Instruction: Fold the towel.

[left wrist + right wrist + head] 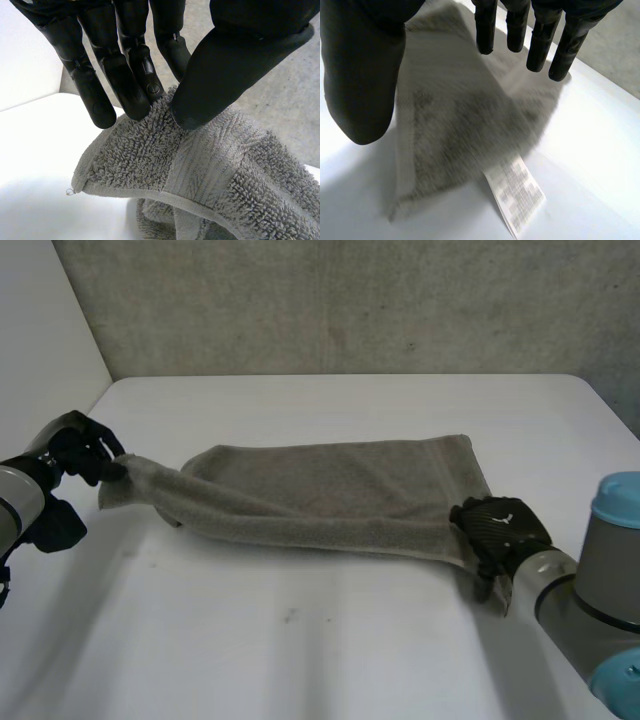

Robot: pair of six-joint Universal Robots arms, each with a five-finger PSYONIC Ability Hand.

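Note:
A grey towel [330,495] lies folded lengthwise across the white table [350,640]. My left hand [85,452] holds its left end a little above the table; in the left wrist view the fingers [125,75] and thumb pinch the towel's corner [150,155]. My right hand [498,528] is at the towel's right near corner. In the right wrist view its fingers [535,35] and thumb stand apart and straight, and the towel corner [465,130] with its white label [517,195] lies below the palm, free of the hand.
A grey wall [350,300] rises behind the table's far edge. White table surface stretches in front of the towel and to its right.

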